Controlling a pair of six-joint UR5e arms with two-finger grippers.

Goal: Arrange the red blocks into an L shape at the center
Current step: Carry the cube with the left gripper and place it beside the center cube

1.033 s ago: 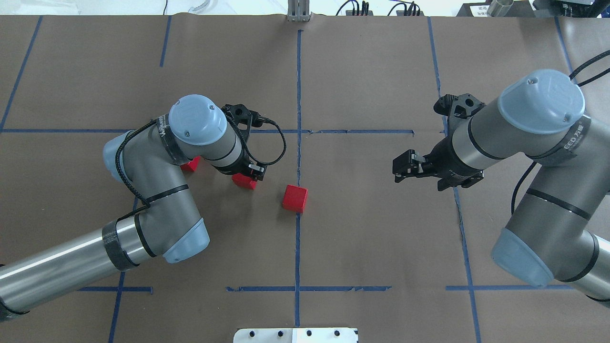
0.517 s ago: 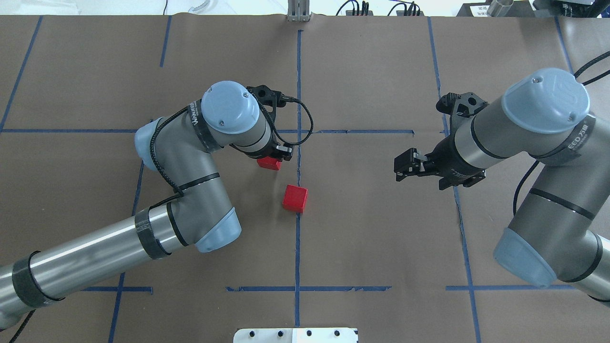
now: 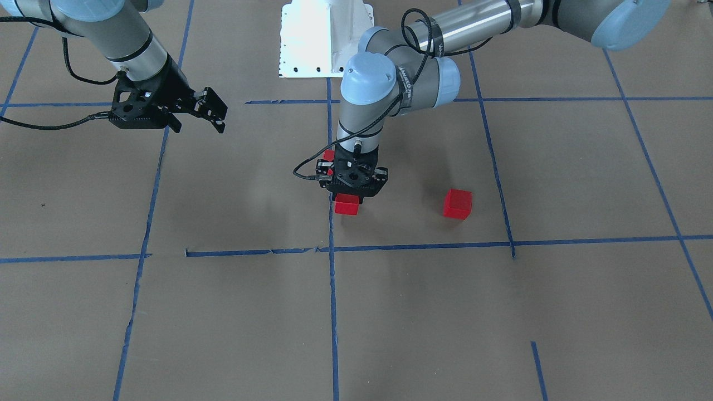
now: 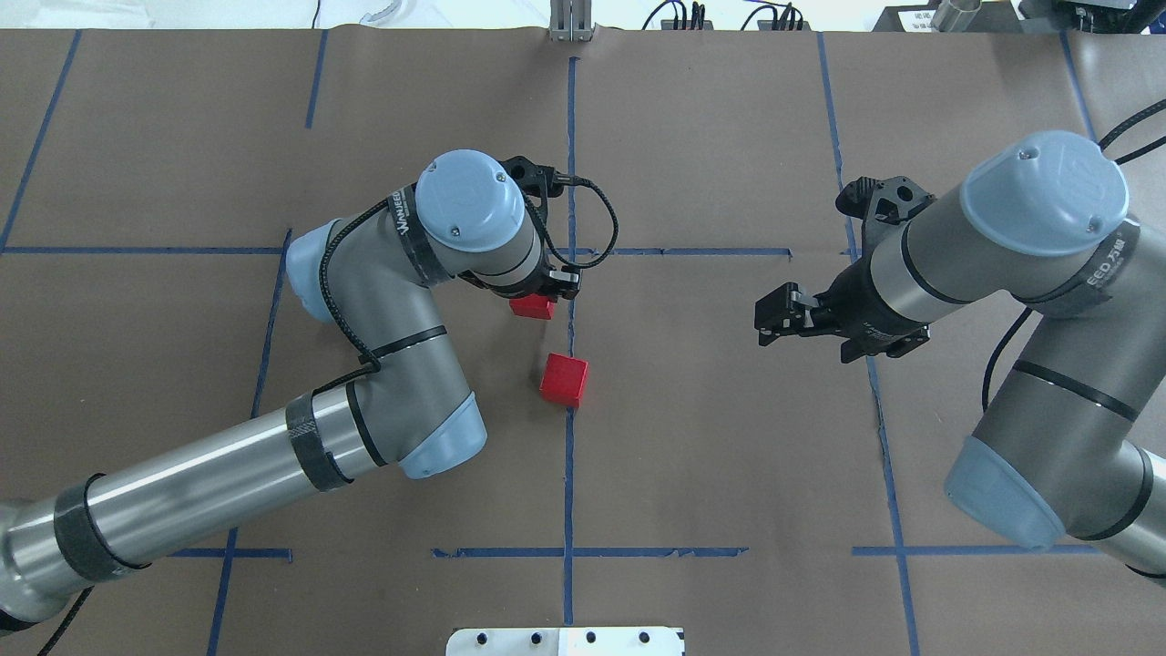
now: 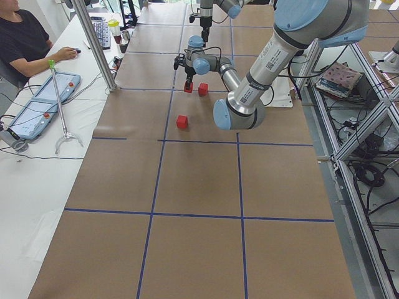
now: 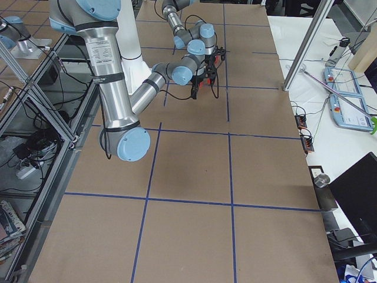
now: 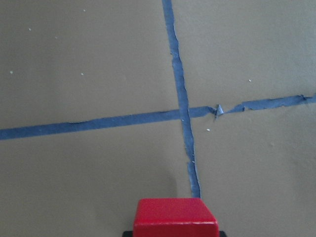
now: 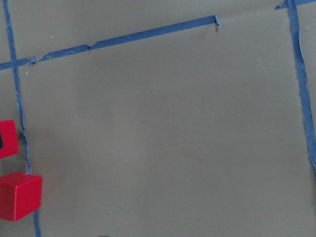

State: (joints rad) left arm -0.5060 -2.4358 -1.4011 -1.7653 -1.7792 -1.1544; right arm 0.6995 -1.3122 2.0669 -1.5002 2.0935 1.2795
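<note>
My left gripper (image 4: 544,293) is shut on a red block (image 4: 533,307), held low just left of the middle blue tape line (image 4: 570,164). The held block also shows in the front view (image 3: 347,207) and at the bottom of the left wrist view (image 7: 175,217). A second red block (image 4: 564,379) sits on the centre line nearer the robot. A third red block (image 3: 458,203) lies further to the robot's left and is hidden under my left arm in the overhead view. My right gripper (image 4: 761,326) hovers open and empty to the right.
The brown paper (image 4: 692,410) carries a grid of blue tape. A white base plate (image 3: 326,39) stands at the robot's edge. An operator (image 5: 25,43) and a tablet sit at a side table beyond the far edge.
My left arm has carried its red block to the right and away from the robot, up to the centre line. The right arm has barely moved.
</note>
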